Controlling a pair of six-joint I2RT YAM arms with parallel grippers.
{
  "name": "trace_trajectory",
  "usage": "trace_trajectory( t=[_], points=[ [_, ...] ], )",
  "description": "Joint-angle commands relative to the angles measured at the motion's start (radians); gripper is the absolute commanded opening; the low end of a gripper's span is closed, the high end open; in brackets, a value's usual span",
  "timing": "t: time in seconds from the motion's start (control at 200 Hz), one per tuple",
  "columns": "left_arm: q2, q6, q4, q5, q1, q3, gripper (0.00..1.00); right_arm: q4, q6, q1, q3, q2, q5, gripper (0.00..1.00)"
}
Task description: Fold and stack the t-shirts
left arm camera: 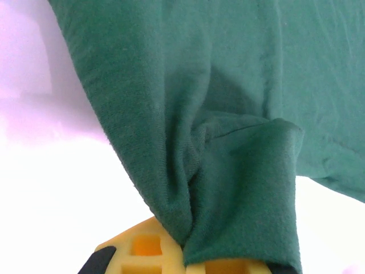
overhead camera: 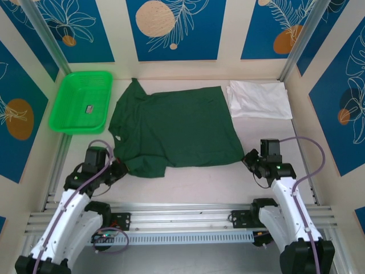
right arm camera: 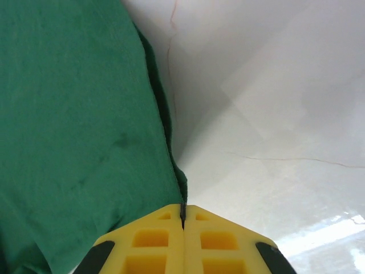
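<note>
**Now both sets of fingers grip the dark green t-shirt's near edge**

Spread across the middle of the worktop, the dark green t-shirt lies mostly flat, its length running left to right. Its near left part droops toward the front edge, and one point of cloth reaches toward the back wall at the far left.

The left fingers sit at the shirt's near left corner. In the left wrist view the green cloth gathers into deep folds and drops down between the yellow fingertips, so these fingers are closed on a bunch of fabric. The cloth hangs over one fingertip and hides most of it.

The right fingers are at the shirt's near right corner. From the right wrist camera the two yellow fingertips are pressed together with only a thin dark seam between them. The shirt's edge runs straight into that seam, so they seem to pinch a thin bit of it. Bare pale worktop lies to the right of that edge.

Well apart from both arms, the white t-shirt rests folded in the far right corner, just beside the green shirt's far right corner. A bright green basket stands at the far left, near the shirt's left side, with a small dark object lying inside it.
</note>
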Motion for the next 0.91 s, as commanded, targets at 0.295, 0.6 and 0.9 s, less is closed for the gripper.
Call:
trace_trajectory(
  t=[0.295, 0.6, 0.9],
  points=[
    [-0.129, -0.123, -0.159, 0.083, -0.063, -0.131, 0.00, -0.142, 0.121, -0.064, -0.087, -0.272, 0.012, 0.00],
    [-0.064, -0.095, -0.106, 0.129, -0.066, -0.147, 0.11, -0.106, 0.059, -0.063, -0.072, -0.194, -0.041, 0.00],
    [-0.009, -0.141, 0.015, 0.130, -0.087, -0.195, 0.28, -0.055, 0.029, -0.063, -0.063, -0.123, -0.066, 0.00]
  ],
)
